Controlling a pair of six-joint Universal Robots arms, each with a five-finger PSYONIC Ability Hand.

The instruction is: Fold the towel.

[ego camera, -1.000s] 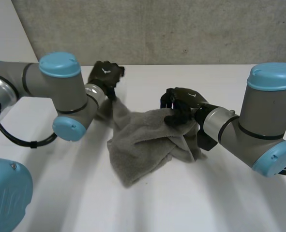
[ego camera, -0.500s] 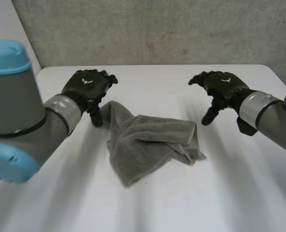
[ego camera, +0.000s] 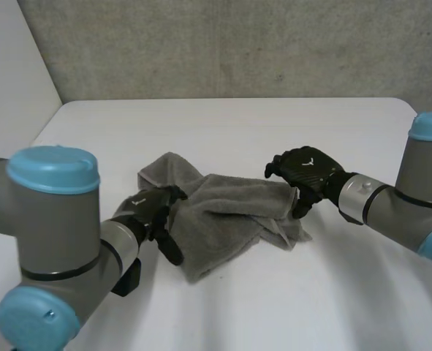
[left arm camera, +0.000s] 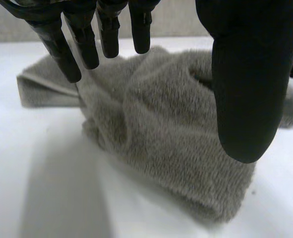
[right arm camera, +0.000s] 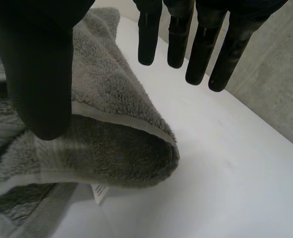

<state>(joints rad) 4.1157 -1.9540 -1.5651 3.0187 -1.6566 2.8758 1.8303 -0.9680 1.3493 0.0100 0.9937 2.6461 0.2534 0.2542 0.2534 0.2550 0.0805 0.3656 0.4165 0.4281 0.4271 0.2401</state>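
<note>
Towel (ego camera: 226, 212): grey and crumpled in a loose heap on the white table (ego camera: 237, 124), between the two hands.
Left hand (ego camera: 151, 212): low at the towel's edge nearest its own arm. Its fingers (left arm camera: 87, 34) are straight and spread well away from the thumb, poised over the cloth and holding nothing. Whether the fingertips touch the pile cannot be told.
Right hand (ego camera: 307, 170): at the opposite edge of the towel. Its fingers (right arm camera: 201, 44) are straight and apart from the thumb, with nothing gripped.
Under the right fingers: a rounded, hemmed fold of towel lies below the thumb, with bare table beyond the fingertips. A small white label (right arm camera: 100, 191) peeks from under that fold.
In the way: the bunched layers lie over one another and cover most of the towel's edges and corners.
Surroundings: a grey wall (ego camera: 237, 44) stands behind the table.
</note>
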